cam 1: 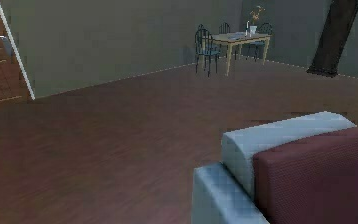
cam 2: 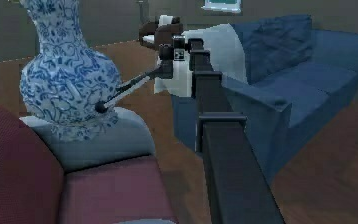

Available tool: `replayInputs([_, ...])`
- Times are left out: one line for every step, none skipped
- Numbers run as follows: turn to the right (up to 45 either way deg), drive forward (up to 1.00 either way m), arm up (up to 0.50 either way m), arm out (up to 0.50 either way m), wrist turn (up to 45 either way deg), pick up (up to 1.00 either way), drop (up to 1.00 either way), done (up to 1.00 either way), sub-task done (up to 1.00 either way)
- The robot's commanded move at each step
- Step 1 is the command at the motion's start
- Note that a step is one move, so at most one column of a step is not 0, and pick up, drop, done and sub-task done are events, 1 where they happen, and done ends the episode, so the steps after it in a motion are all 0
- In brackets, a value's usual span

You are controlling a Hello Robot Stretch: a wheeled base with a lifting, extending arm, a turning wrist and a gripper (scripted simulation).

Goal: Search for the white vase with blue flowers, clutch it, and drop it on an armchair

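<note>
Here the bulbous white vase [cam 2: 67, 78] is blue-flowered; unclear if end effector [cam 2: 102, 103] holds it.

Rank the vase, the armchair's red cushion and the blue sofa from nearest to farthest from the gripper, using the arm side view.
1. Vase: at the view's left, right at the gripper.
2. Red cushion: lower left, below the vase.
3. Blue sofa: across on the view's right, farthest.
</note>
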Motion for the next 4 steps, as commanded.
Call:
replayInputs([0.0, 0.00, -0.40, 0.00, 0.0, 0.00, 0.00, 0.00, 0.00])
replayInputs([0.0, 0.00, -0.32, 0.00, 0.0, 0.00, 0.00, 0.00, 0.00])
replayInputs([0.0, 0.00, 0.00, 0.00, 0.0, 0.00, 1.00, 0.00, 0.00])
replayInputs([0.0, 0.00, 0.10, 0.00, 0.0, 0.00, 0.00, 0.00, 0.00])
